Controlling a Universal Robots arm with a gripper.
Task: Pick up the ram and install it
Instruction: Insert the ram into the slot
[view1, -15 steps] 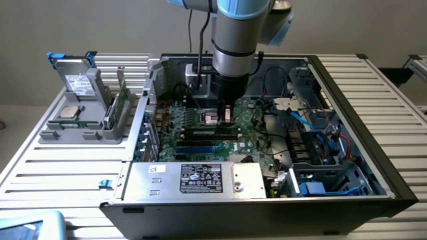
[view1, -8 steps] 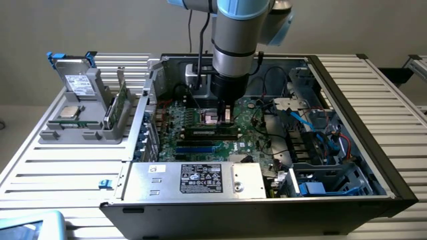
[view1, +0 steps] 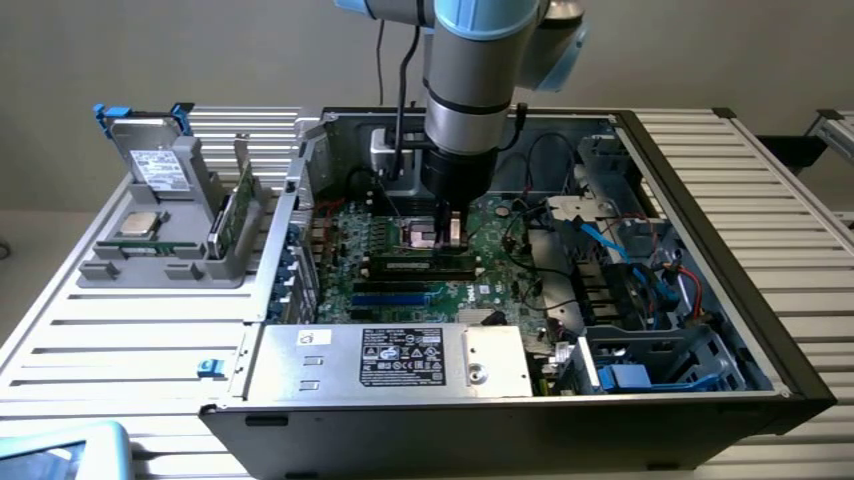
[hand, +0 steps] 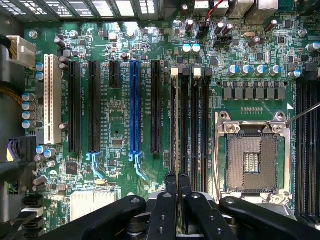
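My gripper (view1: 441, 238) hangs low over the motherboard (view1: 514, 235) inside the open computer case. Its two black fingers (hand: 171, 182) are shut with only a hairline gap. The ram (view1: 422, 265) is a long dark stick with a green lower edge. It stands along the black memory slots just under the fingertips. In the wrist view it is a thin pale edge (hand: 174, 125) running along the slot straight out from the fingertips. I cannot tell whether the fingertips touch it. The empty processor socket (hand: 251, 160) lies beside the slots.
A grey holder (view1: 160, 270) at the exterior view's left carries a green expansion card (view1: 238, 212), a square silver processor chip (view1: 138, 222) and a silver drive (view1: 163, 168). A silver power supply (view1: 387, 358) fills the case's near side. Cables and drive cages (view1: 641, 290) crowd the exterior view's right.
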